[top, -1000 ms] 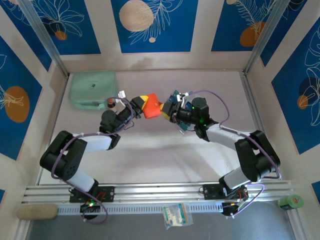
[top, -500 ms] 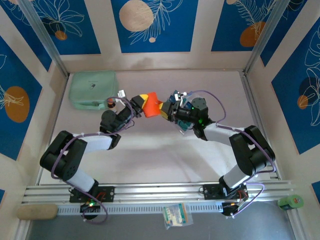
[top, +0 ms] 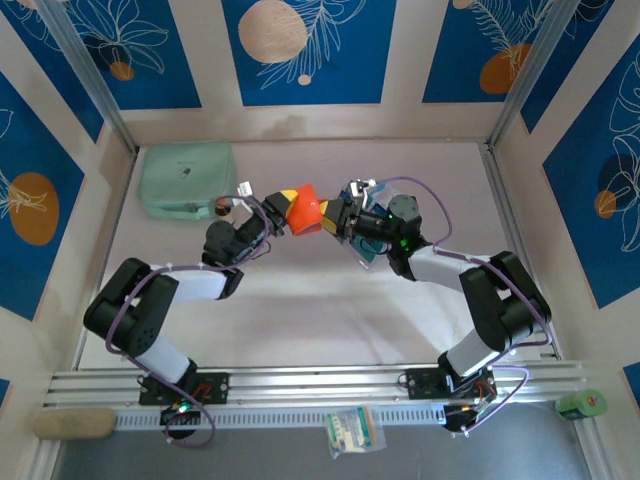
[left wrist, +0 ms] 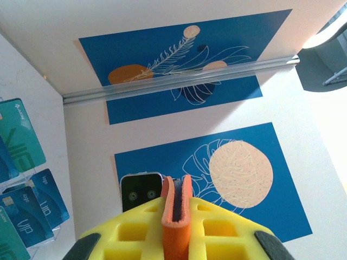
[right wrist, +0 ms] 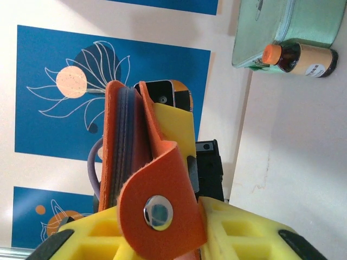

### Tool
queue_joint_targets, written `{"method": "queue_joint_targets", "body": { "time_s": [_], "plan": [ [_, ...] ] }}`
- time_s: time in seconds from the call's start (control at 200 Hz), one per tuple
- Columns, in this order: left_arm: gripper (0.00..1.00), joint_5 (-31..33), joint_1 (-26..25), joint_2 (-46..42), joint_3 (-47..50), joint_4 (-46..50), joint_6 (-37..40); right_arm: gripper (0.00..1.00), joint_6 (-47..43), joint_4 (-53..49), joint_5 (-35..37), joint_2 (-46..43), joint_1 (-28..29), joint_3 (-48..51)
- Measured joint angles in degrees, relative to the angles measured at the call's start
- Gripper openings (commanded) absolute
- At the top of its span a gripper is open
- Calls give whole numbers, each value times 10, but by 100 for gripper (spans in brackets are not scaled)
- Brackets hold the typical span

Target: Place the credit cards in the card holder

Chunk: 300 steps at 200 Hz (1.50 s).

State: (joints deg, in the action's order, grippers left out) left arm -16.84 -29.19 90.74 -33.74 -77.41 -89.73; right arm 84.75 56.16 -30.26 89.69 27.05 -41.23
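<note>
**Top view.** Holder (top: 306, 212) — orange, raised off the table (top: 300, 320), toward its far edge and about midway across. The left gripper (top: 288, 208) met it from the left and the right gripper (top: 336, 216) from the right, both touching it. A mint pouch (top: 185, 178) lay in the far-left corner, with a small bottle (top: 222, 208) just beside the pouch's near-right corner.

**Left wrist view.** The yellow foam fingers (left wrist: 135, 233) were pressed together on the holder's thin orange edge, which stood upright between them. Cards (left wrist: 19, 143) — two teal, several blue — sat at the left of the view, apart from the holder.

**Right wrist view.** The holder stood upright and slightly parted, with grey layers between its two orange flaps. A snap tab (right wrist: 162, 211) with a metal stud was folded across the front. The right gripper's yellow fingers (right wrist: 244, 234) flanked the holder's base. The tab hid the contact, so whether they gripped it could not be told. The left gripper's yellow pad lay against the holder's far side. The pouch and the orange-capped bottle lay on the table at upper right.
</note>
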Motion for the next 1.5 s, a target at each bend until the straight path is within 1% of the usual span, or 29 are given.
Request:
{"method": "queue_joint_targets", "body": {
  "time_s": [0.095,0.14,0.22,0.255,0.305,0.38,0.42,0.525,0.67,0.775,0.88,0.955,1.03,1.13,1.31,1.39,1.5],
  "plan": [
    [0,0,-2,5,-4,0,0,9,3,1,-1,0,0,0],
    [0,0,-4,6,-6,0,0,0,2,0,-2,0,0,0],
    [0,2,-5,6,-7,0,0,0,2,0,-2,0,0,0],
    [6,2,-5,6,-7,1,2,0,2,0,-2,0,-1,0],
    [19,2,-5,6,-7,1,2,0,1,0,-2,0,-1,1],
    [35,-1,-5,6,-7,7,13,0,-3,-2,-2,-4,-1,7],
    [42,-3,-4,5,-6,13,22,0,-7,-5,-2,-9,-1,14],
    [52,-12,5,-13,5,42,43,0,-17,-12,-2,-18,-1,35],
    [59,-25,17,-56,26,106,88,0,-29,-18,2,-18,3,66],
    [63,-32,22,-87,31,174,137,0,-36,-11,11,-10,12,85],
    [67,-37,25,-129,31,267,198,0,-38,7,24,13,27,103],
    [70,-36,26,-163,30,351,253,0,-38,26,37,38,42,116],
    [71,-28,27,-200,13,464,321,0,-38,43,56,69,59,130],
    [71,-11,27,-221,-22,580,393,0,-40,64,79,113,80,140],
    [72,20,26,-215,-70,732,485,0,-40,128,129,202,117,140],
    [72,30,20,-191,-83,777,513,0,-42,159,154,232,129,142],
    [74,44,9,-154,-94,820,541,0,-43,191,180,250,141,151]
  ]
}}
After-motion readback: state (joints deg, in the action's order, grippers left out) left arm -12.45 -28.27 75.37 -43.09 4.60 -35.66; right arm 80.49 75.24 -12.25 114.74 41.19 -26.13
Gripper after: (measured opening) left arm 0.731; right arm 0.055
